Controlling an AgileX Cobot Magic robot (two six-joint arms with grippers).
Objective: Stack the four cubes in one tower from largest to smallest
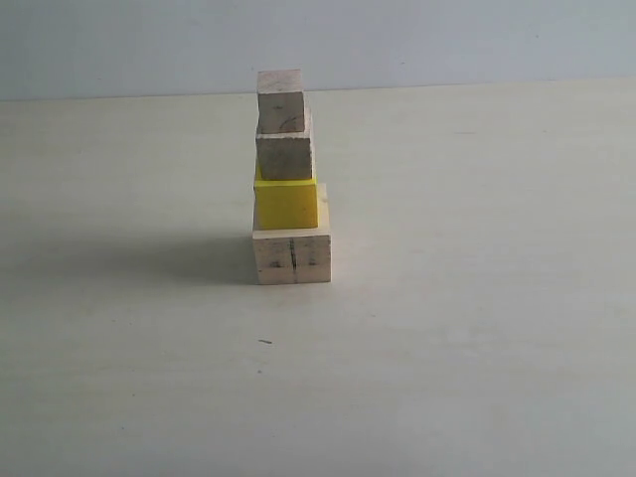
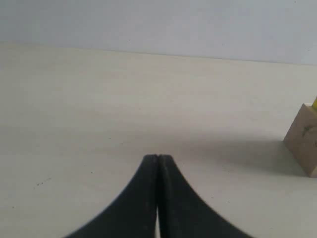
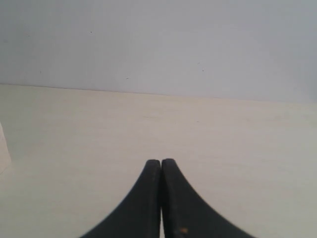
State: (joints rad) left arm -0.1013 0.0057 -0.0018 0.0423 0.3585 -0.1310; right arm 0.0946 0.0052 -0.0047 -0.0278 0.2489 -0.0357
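Peeking into left wrist view, large cube [image 2: 302, 141] mostly cropped.

large cube [image 2: 303, 141] cropped at edge, yellow cube [image 2: 315, 103] a sliver

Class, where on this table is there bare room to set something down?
Bare table left, right and in front of the tower; a narrower strip behind it, up to the wall. Only the tower's spot is crowded.
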